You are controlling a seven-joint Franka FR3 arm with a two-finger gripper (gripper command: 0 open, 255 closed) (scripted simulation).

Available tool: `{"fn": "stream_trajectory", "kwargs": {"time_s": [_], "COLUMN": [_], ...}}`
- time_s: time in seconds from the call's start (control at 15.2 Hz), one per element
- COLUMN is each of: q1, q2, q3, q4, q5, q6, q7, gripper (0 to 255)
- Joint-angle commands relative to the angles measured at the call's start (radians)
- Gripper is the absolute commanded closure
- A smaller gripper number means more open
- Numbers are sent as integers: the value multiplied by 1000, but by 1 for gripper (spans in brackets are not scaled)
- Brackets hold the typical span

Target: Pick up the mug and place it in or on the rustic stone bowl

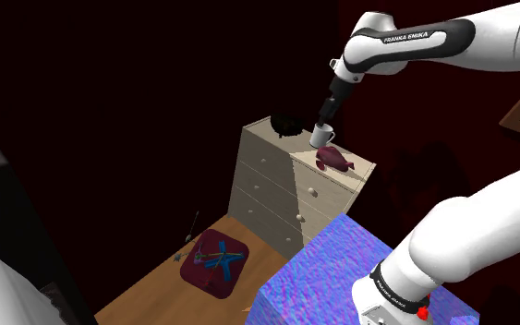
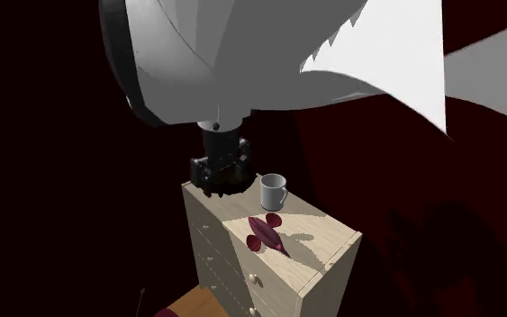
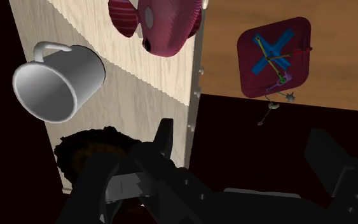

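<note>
A white mug stands upright on a pale wooden dresser, handle outward. Next to it near the dresser's back corner sits a dark, rough-rimmed bowl. My black gripper hangs open above the dresser top with nothing between its fingers. In the wrist view the mug lies off to the side of the left finger, not between the two. The bowl is partly hidden behind the hand there.
A maroon fish-shaped object lies on the dresser beside the mug. Below, on a wooden floor, rests a maroon cushion with blue marks. My blue-topped stand is close to the dresser's front.
</note>
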Motion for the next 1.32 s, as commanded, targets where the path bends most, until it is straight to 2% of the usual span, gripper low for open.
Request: {"fn": "stream_trajectory", "kwargs": {"time_s": [0.0, 0.53, 0.92, 1.25], "q1": [-8, -49, -116, -127], "q2": [64, 344, 572, 611], "q3": [-30, -117, -139, -133], "q4": [33, 223, 419, 413], "q5": [6, 90, 184, 202], "q6": [29, 101, 110, 153], "q7": [-42, -206, -325, -339], "gripper": [0, 0, 0, 0]}}
